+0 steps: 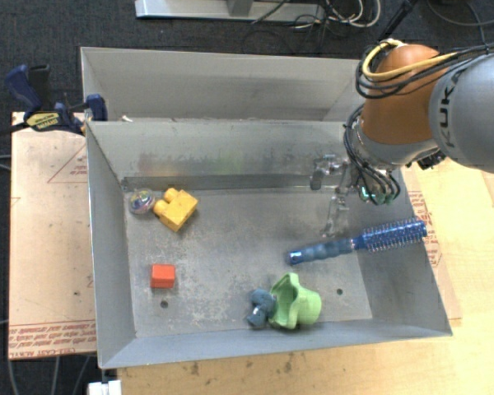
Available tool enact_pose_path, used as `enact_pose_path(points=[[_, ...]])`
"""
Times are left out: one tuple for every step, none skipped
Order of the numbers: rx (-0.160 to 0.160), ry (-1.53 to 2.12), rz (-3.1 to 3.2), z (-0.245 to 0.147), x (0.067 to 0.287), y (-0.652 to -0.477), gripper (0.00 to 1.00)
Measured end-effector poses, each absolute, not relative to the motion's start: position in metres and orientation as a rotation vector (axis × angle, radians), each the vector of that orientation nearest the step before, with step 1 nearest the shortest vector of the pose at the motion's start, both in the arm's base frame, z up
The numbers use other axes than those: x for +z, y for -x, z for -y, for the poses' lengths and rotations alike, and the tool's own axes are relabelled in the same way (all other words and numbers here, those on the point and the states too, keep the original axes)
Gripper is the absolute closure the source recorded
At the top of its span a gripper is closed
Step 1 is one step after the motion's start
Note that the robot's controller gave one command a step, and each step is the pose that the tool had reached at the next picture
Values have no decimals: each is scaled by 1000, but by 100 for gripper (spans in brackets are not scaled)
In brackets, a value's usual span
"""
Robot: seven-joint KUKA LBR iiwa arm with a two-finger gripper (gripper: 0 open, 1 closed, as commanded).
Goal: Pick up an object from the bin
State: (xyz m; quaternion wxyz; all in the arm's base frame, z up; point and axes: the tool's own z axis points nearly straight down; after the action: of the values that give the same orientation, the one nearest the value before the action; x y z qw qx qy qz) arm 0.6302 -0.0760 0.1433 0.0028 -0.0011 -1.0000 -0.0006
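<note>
My gripper point(330, 196) hangs at the right side of the bin, its two metal fingers spread apart and open, with nothing between them. Just below it lies a blue hairbrush point(358, 243), handle pointing left and bristle head resting up against the bin's right wall. The lower fingertip point(338, 217) is a little above the brush handle, apart from it. A green soft toy point(295, 304) with a small blue-grey piece point(259, 307) beside it lies near the front wall, below the brush.
A red cube point(162, 276) sits at the front left. A yellow block point(176, 208) and a small multicoloured ball point(140, 202) lie by the left wall. The arm with its orange cover reaches in over the right rim.
</note>
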Motion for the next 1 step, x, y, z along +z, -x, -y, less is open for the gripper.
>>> enact_pose_path(points=[[-25, -644, 3076, 82, 89, -590, 0]])
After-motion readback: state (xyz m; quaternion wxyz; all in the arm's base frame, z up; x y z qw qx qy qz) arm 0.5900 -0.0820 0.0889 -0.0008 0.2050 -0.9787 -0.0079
